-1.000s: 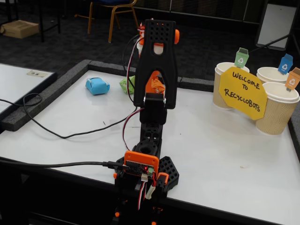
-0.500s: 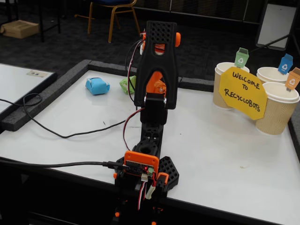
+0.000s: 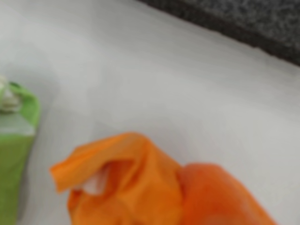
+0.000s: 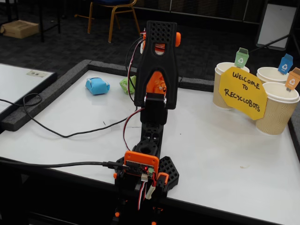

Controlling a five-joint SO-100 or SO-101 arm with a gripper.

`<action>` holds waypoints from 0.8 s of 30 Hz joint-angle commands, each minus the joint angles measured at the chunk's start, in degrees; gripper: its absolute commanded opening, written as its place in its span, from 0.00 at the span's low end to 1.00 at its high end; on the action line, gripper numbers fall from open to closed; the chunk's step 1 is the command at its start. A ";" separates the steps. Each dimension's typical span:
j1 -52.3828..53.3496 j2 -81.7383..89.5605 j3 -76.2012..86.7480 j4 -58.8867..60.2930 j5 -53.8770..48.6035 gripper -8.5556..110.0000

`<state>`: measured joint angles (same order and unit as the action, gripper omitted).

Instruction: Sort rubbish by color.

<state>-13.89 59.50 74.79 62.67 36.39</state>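
In the fixed view a light blue paper lump [image 4: 97, 86] lies on the white table at the far left. A green lump [image 4: 125, 84] sits just right of it, half hidden behind my black arm [image 4: 154, 70]. The blurred wrist view shows the green lump [image 3: 14, 150] at the left edge. A crumpled orange paper [image 3: 126, 183] fills the bottom, close to the lens. My gripper [image 3: 183, 206] shows only as a smooth orange finger [image 3: 229, 199] touching that paper. Whether the jaws grip the paper cannot be made out. The fixed view hides the gripper behind the arm.
Three beige paper cups [image 4: 225, 84] with green, blue and orange tags stand at the right, behind a yellow sign [image 4: 243, 92]. A black cable [image 4: 56, 133] loops across the left of the table. A dark raised border [image 4: 61, 84] runs along the far and left edges.
The arm's upper link sank very slightly a second ago. Since then it has held still, and the blue and green lumps have not moved.
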 commanded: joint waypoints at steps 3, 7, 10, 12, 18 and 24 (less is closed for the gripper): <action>1.85 2.29 -5.36 0.70 -0.44 0.07; 0.35 7.38 -5.36 5.01 -2.55 0.07; -0.97 15.47 -2.46 7.29 -3.87 0.07; -2.20 21.09 -0.88 9.05 -6.24 0.07; -5.27 34.28 3.60 15.21 -14.41 0.07; -5.54 49.66 11.25 19.51 -20.65 0.07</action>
<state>-18.63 89.65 85.34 80.51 20.21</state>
